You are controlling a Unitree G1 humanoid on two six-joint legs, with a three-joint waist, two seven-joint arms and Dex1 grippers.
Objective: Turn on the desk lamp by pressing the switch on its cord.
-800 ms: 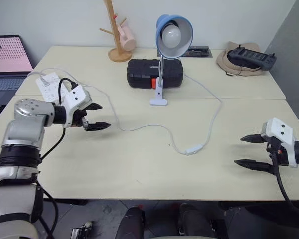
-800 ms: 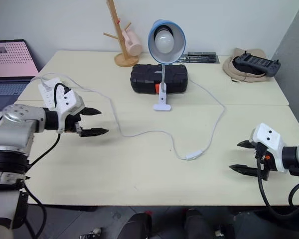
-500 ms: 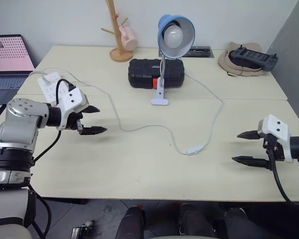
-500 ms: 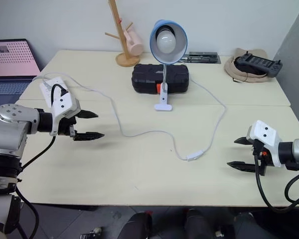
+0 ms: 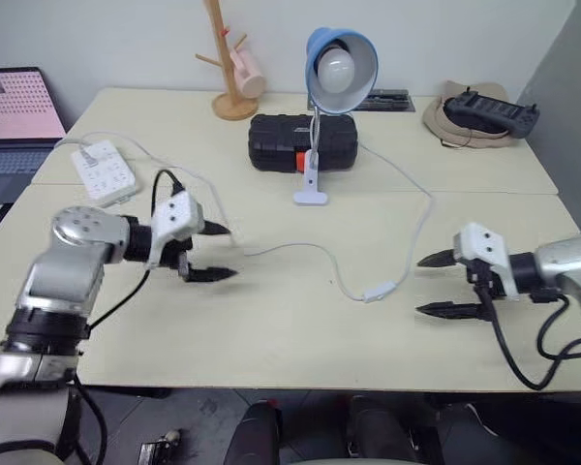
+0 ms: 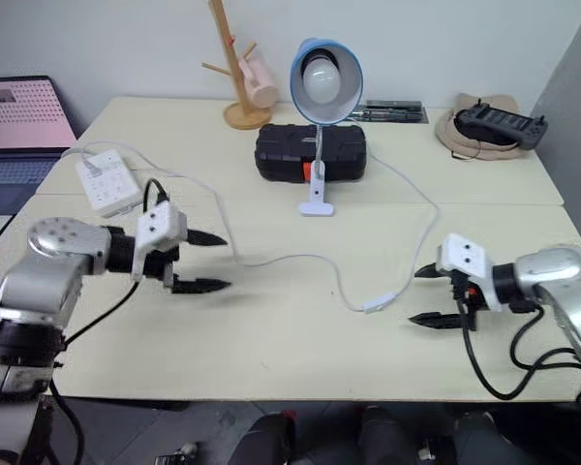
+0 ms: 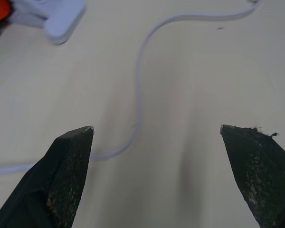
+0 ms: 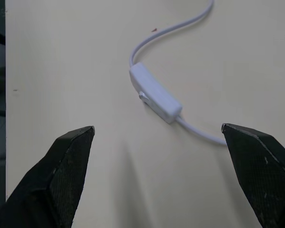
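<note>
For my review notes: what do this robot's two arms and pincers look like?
Both arms are silver-grey metal with rounded joints. Each ends in a white block-shaped housing carrying two black, pointed fingers: left pincer, right pincer. A loose black cable loops from each wrist back along the forearm. No markings are legible.

Around the switch (image 5: 379, 289) the table (image 5: 271, 339) lies bare on every side — only the cord (image 5: 300, 250) trails away from its two ends. The right gripper (image 5: 438, 285), jaws wide, faces the switch across open tabletop; the desk lamp (image 5: 324, 107) and black case (image 5: 276, 142) stand well behind the switch.
</note>
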